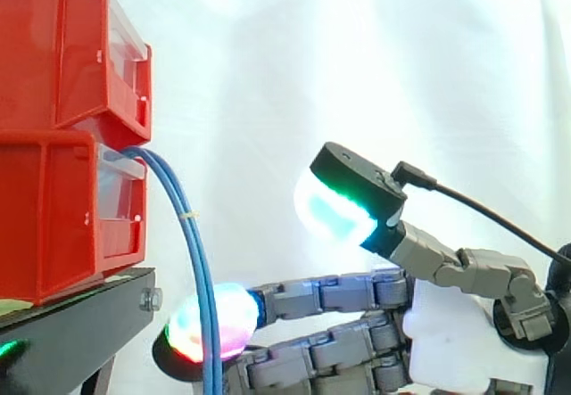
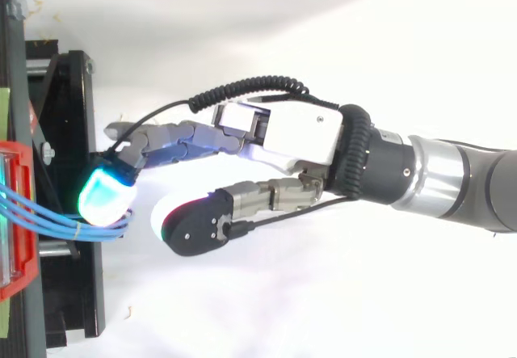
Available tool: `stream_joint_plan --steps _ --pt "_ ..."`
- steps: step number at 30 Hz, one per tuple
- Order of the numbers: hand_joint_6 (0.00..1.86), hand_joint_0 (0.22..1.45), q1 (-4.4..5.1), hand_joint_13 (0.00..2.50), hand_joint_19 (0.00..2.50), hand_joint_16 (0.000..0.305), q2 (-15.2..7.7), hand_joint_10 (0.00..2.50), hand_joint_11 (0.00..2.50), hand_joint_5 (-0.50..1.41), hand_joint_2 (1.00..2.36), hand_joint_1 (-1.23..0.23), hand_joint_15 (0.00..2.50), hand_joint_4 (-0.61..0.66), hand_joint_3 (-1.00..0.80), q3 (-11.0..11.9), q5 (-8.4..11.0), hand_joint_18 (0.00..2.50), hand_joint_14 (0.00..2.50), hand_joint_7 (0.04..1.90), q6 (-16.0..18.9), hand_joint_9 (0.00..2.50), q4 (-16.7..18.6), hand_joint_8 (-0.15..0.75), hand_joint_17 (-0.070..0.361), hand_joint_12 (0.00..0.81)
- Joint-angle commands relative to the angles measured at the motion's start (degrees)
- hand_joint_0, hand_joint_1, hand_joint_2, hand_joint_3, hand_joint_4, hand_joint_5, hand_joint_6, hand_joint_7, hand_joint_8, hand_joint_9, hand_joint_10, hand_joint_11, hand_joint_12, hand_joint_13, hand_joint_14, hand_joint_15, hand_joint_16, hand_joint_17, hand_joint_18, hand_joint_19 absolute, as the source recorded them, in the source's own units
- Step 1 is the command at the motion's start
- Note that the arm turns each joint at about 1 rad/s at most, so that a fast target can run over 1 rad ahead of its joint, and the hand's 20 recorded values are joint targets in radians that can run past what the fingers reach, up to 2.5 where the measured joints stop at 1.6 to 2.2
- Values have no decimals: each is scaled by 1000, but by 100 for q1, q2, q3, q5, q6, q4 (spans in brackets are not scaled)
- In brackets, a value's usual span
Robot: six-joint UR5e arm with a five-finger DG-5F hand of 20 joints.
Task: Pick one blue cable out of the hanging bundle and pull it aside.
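Just beside fingers (image 1: 321, 293), blue cables (image 1: 200, 270); bins (image 1: 53, 208) beyond.

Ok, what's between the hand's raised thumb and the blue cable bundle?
Nothing: the side view shows only white curtain between the thumb and the blue cable bundle. The top view agrees.

Robotics lab test rig: a white curtain (image 1: 375, 65) backs the scene, stacked red bins (image 1: 53, 74) sit on a black stand (image 1: 80, 324) at the frame's left, and a glowing-tipped robot hand (image 2: 283, 132) reaches in from the right.
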Motion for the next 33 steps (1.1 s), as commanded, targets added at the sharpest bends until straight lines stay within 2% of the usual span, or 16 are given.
stream_joint_plan --steps 1,8,9,13,21,26,28,33 --pt "503 473 35 178 151 73 -16 0 1 -177 1001 -427 0 386 -492 29 24 327 0 817 -183 503 305 346 163 411" --pt "503 475 35 197 159 72 -25 0 20 -172 1000 -430 0 391 -493 90 24 341 0 823 -298 516 331 345 163 412" --pt "503 475 44 199 166 72 -139 0 15 -172 1001 -431 0 391 -490 152 15 348 0 825 -245 516 331 346 163 412" --pt "503 477 35 211 172 72 -341 0 19 -168 1001 -432 3 401 -490 301 15 355 0 835 -131 528 402 349 162 411" --pt "503 485 44 256 189 71 -359 2 36 -156 1001 -446 22 414 -485 415 15 404 0 862 -148 560 411 351 159 408" --pt "503 487 44 277 197 70 -667 1 46 -155 1002 -449 31 416 -478 776 -11 419 0 861 -113 573 411 350 158 408" --pt "503 491 44 285 205 70 -728 0 50 -154 1002 -450 34 416 -478 811 6 429 2 862 -69 580 411 350 157 405" --pt "503 495 44 298 211 69 -719 0 63 -148 1002 -453 41 420 -474 811 -11 443 0 886 -52 601 393 351 156 404"
